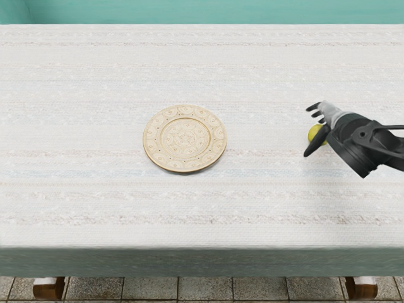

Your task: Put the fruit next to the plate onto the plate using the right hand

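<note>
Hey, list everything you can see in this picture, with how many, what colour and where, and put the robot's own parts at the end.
table: one, covered in a whitish cloth, fills most of the view
plate: one, cream with a gold pattern, centre of the table, nothing on it
fruit: one, yellow, far right of the plate, partly hidden by the hand
table legs: two, brown, bottom corners
floor: one, grey tiles, bottom edge
wall: one, teal, top edge
right hand: one, black and grey, at the fruit, its arm coming in from the right edge
left arm: not in view
</note>
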{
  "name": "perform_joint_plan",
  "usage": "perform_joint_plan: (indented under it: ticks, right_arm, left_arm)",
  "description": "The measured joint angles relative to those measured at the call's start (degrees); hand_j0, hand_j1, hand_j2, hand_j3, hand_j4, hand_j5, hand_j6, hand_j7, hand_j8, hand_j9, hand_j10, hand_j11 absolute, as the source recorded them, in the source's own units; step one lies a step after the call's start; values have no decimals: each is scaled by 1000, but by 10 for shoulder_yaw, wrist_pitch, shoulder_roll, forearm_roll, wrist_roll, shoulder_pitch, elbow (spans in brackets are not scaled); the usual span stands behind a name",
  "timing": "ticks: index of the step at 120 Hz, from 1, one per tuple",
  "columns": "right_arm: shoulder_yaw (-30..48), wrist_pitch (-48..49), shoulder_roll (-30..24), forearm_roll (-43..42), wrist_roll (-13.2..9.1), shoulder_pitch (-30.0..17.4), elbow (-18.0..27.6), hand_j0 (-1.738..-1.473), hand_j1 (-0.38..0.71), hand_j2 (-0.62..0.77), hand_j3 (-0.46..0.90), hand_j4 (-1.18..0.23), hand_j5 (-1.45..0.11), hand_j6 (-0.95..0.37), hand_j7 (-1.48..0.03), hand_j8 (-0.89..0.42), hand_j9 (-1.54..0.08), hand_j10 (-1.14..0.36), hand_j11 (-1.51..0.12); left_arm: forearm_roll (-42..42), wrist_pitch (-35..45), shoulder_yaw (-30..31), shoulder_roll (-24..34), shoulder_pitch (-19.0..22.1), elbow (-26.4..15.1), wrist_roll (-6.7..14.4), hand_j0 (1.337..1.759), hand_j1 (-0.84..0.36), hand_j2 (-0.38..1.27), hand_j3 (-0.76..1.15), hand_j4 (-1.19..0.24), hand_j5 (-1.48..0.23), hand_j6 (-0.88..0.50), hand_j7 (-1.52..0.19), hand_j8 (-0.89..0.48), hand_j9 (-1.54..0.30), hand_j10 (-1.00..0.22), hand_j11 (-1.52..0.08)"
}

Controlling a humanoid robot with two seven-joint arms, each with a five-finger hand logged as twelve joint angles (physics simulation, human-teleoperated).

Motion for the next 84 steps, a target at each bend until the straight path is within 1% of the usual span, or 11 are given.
perform_joint_plan:
  ticks: [9, 20, 27, 58, 64, 70, 71, 74, 84]
  right_arm:
    - [0, 3, -1, 0, 0, 1, 0, -1658, -30, -52, 0, -269, -346, -269, -347, -267, -346, -219, -347]
    - [1, 4, -2, -1, 0, 0, -1, -1658, 11, -57, 0, -308, -388, -305, -392, -264, -391, -217, -392]
    - [1, 4, -2, -1, 0, -2, -6, -1658, 28, -60, 0, -327, -405, -322, -412, -276, -410, -246, -412]
    - [1, 5, 1, -11, 0, -17, -32, -1658, 59, -53, 0, -393, -423, -370, -455, -368, -444, -426, -456]
    - [2, 5, 4, -14, -1, -19, -36, -1658, 59, -48, 0, -411, -417, -381, -460, -347, -444, -429, -462]
    - [2, 5, 8, -14, 0, -21, -39, -1658, 64, -46, 0, -427, -419, -394, -469, -355, -459, -422, -472]
    - [2, 6, 9, -14, 0, -21, -40, -1658, 66, -46, 0, -430, -420, -395, -471, -375, -461, -413, -474]
    - [2, 5, 11, -13, -1, -22, -41, -1658, 71, -44, 0, -442, -424, -405, -479, -363, -468, -405, -482]
    - [3, 5, 14, -9, -1, -22, -43, -1658, 98, -45, 0, -474, -449, -434, -511, -444, -495, -487, -515]
  left_arm:
    - [0, 0, 0, 0, 0, 0, 0, 1658, 69, 47, 0, -234, -304, -234, -304, -234, -304, -234, -304]
    - [0, 0, 0, 0, 0, 0, 0, 1658, 69, 47, 0, -234, -304, -234, -304, -234, -304, -234, -304]
    - [0, 0, 0, 0, 0, 0, 0, 1658, 69, 47, 0, -234, -304, -234, -304, -234, -304, -234, -304]
    - [0, 0, 0, 0, 0, 0, 0, 1658, 69, 47, 0, -234, -304, -234, -304, -234, -304, -234, -304]
    - [0, 0, 0, 0, 0, 0, 0, 1658, 69, 47, 0, -234, -304, -234, -304, -234, -304, -234, -304]
    - [0, 0, 0, 0, 0, 0, 0, 1658, 69, 47, 0, -234, -304, -234, -304, -234, -304, -234, -304]
    - [0, 0, 0, 0, 0, 0, 0, 1658, 69, 47, 0, -234, -304, -234, -304, -234, -304, -234, -304]
    - [0, 0, 0, 0, 0, 0, 0, 1658, 69, 47, 0, -234, -304, -234, -304, -234, -304, -234, -304]
    - [0, 0, 0, 0, 0, 0, 0, 1658, 69, 47, 0, -234, -304, -234, -304, -234, -304, -234, -304]
